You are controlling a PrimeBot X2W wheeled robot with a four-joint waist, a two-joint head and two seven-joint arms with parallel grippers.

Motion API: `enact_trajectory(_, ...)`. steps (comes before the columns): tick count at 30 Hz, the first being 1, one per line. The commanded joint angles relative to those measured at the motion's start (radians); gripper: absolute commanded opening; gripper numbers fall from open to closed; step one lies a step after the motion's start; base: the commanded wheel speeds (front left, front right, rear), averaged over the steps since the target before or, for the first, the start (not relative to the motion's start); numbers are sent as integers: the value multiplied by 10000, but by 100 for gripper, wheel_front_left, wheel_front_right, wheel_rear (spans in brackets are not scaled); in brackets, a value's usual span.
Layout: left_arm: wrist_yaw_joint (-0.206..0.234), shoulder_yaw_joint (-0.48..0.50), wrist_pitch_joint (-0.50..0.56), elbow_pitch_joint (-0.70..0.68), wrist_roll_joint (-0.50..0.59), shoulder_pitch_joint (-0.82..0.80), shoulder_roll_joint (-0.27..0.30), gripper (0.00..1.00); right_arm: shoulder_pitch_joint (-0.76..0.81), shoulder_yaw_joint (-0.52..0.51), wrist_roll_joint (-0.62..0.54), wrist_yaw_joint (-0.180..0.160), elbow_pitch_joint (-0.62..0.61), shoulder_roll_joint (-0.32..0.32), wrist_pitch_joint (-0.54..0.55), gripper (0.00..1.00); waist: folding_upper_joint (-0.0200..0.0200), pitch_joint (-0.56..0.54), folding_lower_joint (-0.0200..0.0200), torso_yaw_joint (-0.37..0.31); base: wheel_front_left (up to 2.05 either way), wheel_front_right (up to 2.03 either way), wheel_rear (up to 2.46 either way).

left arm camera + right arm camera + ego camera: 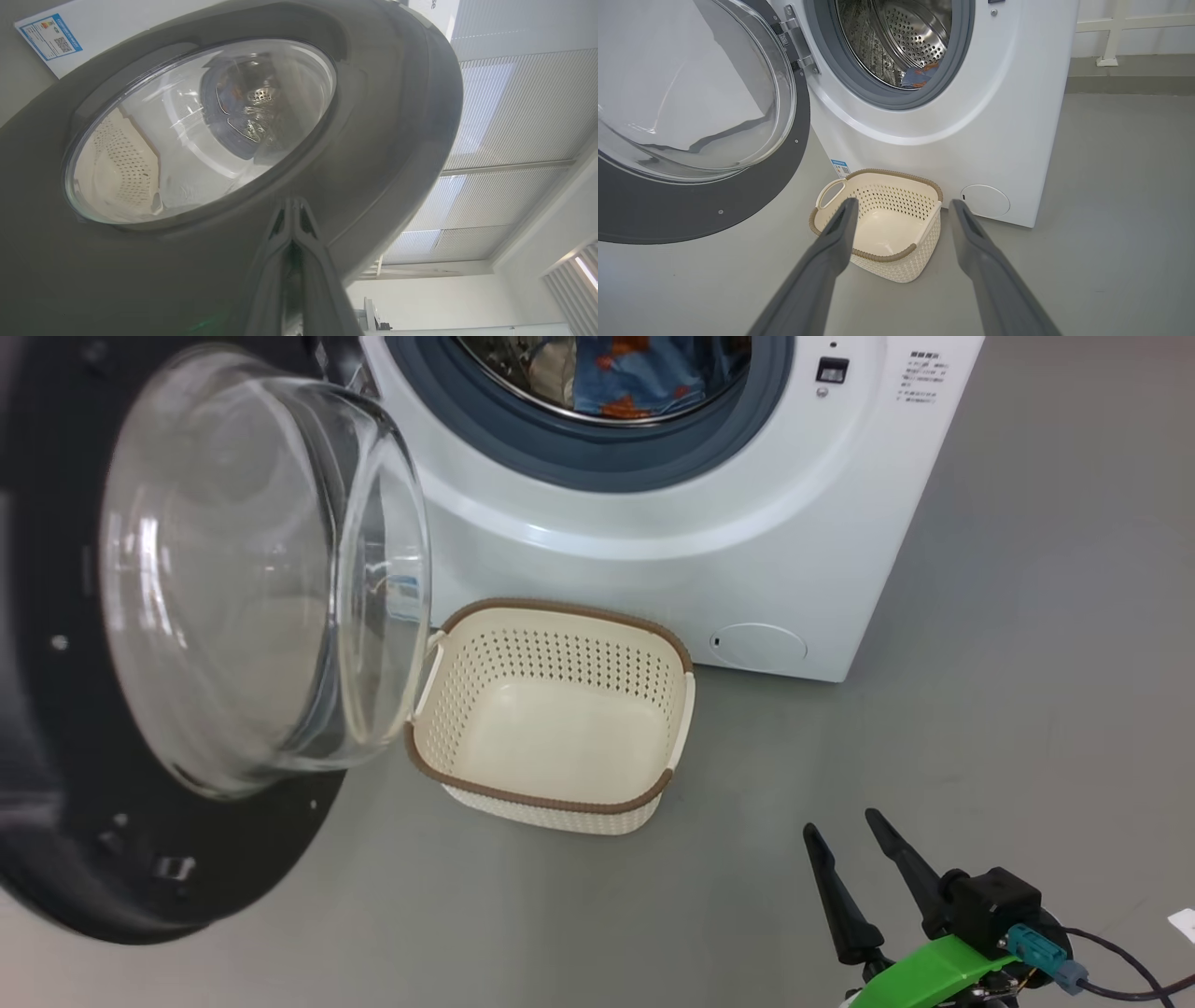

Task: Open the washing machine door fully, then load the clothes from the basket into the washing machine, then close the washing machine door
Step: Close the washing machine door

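The washing machine (747, 523) stands with its door (56, 709) swung wide to the left, glass bowl facing me. The clothes (635, 373), blue with orange prints, lie inside the steel drum, also seen in the right wrist view (917, 74). On the floor before the machine, the cream basket (551, 800) has nothing in it. My right gripper (840, 823) hangs open to the basket's lower right, holding nothing; its wrist view has the gripper (902, 203) framing the basket (878, 255). My left gripper (292, 203) is shut, tips against the door's dark outer face (383, 140) just below the window.
Grey floor spreads to the right of the machine. A round white flap (758, 644) sits low on the machine's front and a blue label (840, 168) on its side. A white railing (1111, 32) runs along the back right wall.
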Motion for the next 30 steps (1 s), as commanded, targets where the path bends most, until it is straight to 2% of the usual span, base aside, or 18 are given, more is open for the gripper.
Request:
enact_trajectory(1,174,119,316,-631,-145,48,406,0,-123,333,181,16,-144,19,-159,100,0,-183,0,-98,0,0,0)
enact_trajectory(11,969,-219,189,-2281,-237,232,-491,0,-148,469,465,16,17,19,-213,100,0,-393,0,-590,0,0,0)
enact_trajectory(20,1056,-394,-120,-2692,-154,169,-1031,0,-30,391,520,16,-152,19,-216,100,0,-326,0,-1427,0,0,0)
enact_trajectory(30,1006,-827,-458,-3064,85,-2,-1686,0,84,473,747,16,-199,19,-217,100,0,-305,0,-2066,0,0,0)
